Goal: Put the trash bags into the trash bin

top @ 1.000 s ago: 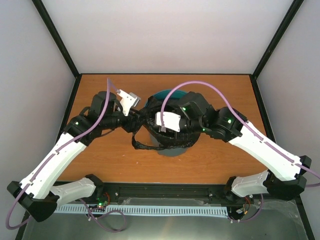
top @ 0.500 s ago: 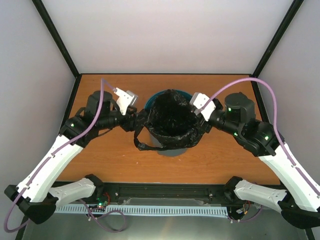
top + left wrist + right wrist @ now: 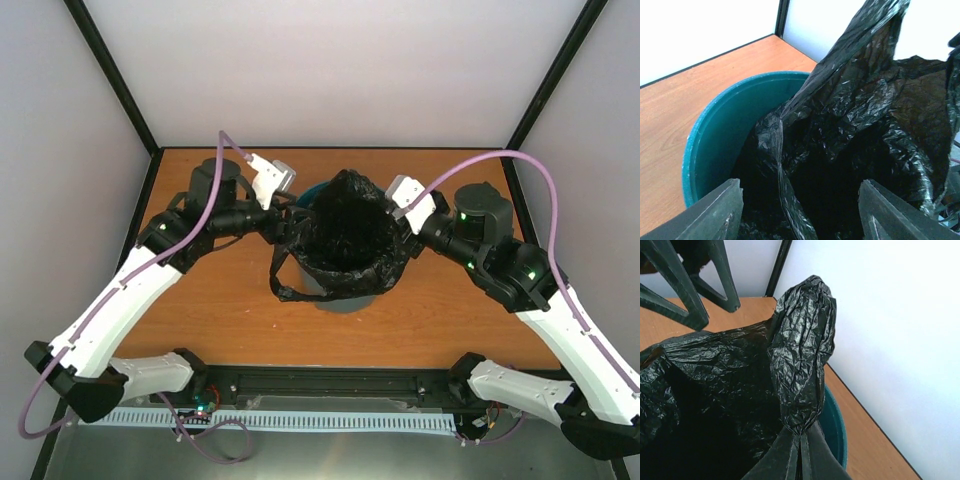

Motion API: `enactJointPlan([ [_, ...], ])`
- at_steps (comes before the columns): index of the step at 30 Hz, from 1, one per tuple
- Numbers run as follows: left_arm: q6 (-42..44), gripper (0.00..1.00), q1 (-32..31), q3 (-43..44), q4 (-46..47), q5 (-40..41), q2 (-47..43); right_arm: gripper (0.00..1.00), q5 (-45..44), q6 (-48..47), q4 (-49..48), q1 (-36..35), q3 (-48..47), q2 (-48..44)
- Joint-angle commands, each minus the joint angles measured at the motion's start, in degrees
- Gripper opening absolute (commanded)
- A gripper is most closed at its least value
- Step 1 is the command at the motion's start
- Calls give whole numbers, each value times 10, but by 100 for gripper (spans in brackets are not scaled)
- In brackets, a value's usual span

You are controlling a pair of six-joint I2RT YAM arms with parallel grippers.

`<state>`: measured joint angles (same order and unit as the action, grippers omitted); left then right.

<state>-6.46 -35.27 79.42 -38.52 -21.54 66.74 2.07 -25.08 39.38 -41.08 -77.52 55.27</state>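
Top view: your thin, glossy black plastic trash bag (image 3: 345,235) sat inside the round teal plastic bin (image 3: 318,192) mid-tabletop (image 3: 230,320), mouth spread as a liner; one loop handle (image 3: 285,293) hung outside.

Left wrist: left pincer (image 3: 800,215) released, fingers (image 3: 715,210) straddling loose film by the rim.

Right wrist: right pincer (image 3: 800,445) clenched on a bunched bag corner, holding it up; that peak likely blocked tucking.

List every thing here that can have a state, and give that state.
trash bag: mouth open, mostly down in the bin, one edge held up above the rim.
trash bin: upright, bag inside, teal wall bare on the left arm's side.
left end effector: open, bag film between its fingers.
right end effector: shut on the trash bag.
loop handle: hanging outside the bin.
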Motion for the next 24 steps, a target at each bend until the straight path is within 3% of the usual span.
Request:
enactJointPlan([
  [1, 8, 63, -7, 15, 21, 31, 37, 3, -4, 18, -20, 14, 10, 0],
  [5, 14, 48, -7, 23, 24, 45, 76, 3, 10, 27, -23, 46, 22, -19],
  [10, 4, 2, -7, 34, 52, 62, 108, 3, 27, 28, -16, 77, 50, -45],
  [17, 6, 1, -4, 96, 31, 197, 162, 3, -55, 32, -51, 102, 104, -59],
  [24, 0, 1, -1, 112, 30, 229, 159, 3, -57, 55, -78, 147, 88, -9],
])
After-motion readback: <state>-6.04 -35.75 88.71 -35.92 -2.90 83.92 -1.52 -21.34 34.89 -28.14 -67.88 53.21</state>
